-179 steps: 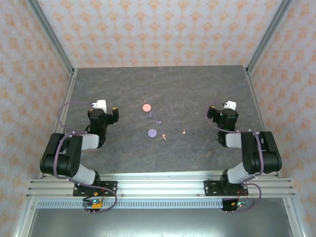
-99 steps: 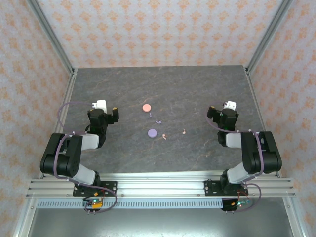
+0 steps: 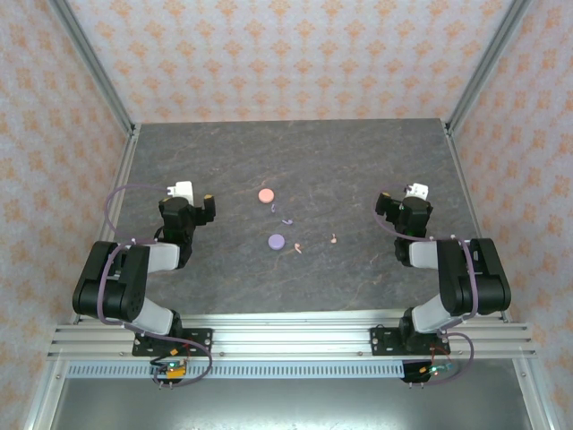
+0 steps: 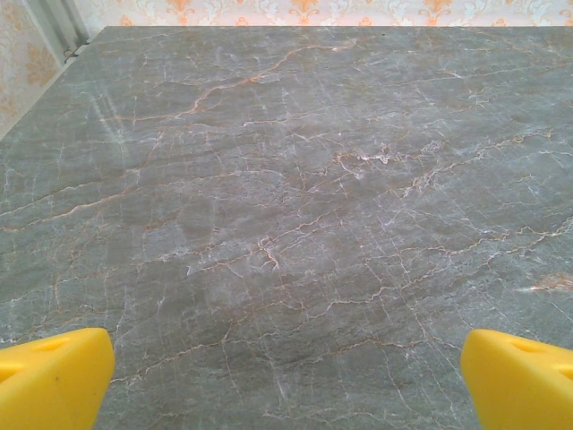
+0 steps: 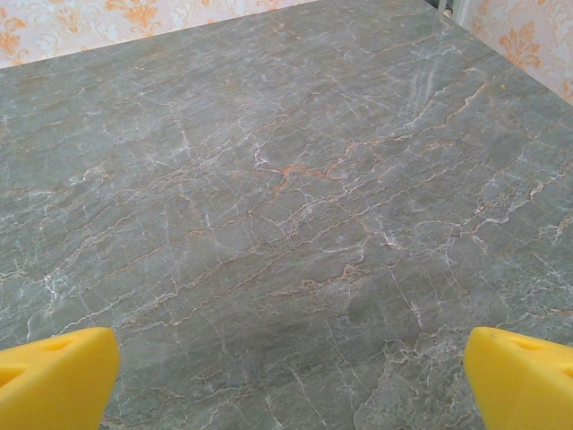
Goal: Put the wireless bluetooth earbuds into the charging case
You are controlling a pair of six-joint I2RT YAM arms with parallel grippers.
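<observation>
While all 4 earbuds lie loose on the worktop (image 3: pixel 358 161), no insertion is done yet. 1 lilac bud (image 3: pixel 287 220) sits mid-worktop, with the 2nd lilac bud (image 3: pixel 273 208) just beyond it. The pink bud (image 3: pixel 296 250) lies just right of the lilac disc (image 3: pixel 277 241). The outer pink bud (image 3: pixel 334 238) lies apart to the right. The pink disc (image 3: pixel 265 194) sits farthest back, near the 2nd lilac bud. Judged: the 2 discs are the cases; lid state too small to tell. Stem directions are also too small to read, so no grasp axis can be picked.

State of the left claw (image 3: pixel 189 194): spread wide, yellow fingertips (image 4: pixel 54 381) far apart, nothing between. The right claw (image 3: pixel 407 195) is likewise spread and holds nothing. Both face the far wall, so the buds lie sideways and slightly back toward the bases: right of the left claw, left of the right claw. Left is nearer the lilac pair and both discs; right is nearer the outer pink bud. The pink bud is about equally far from both. Judged next need: turn a claw inward.
</observation>
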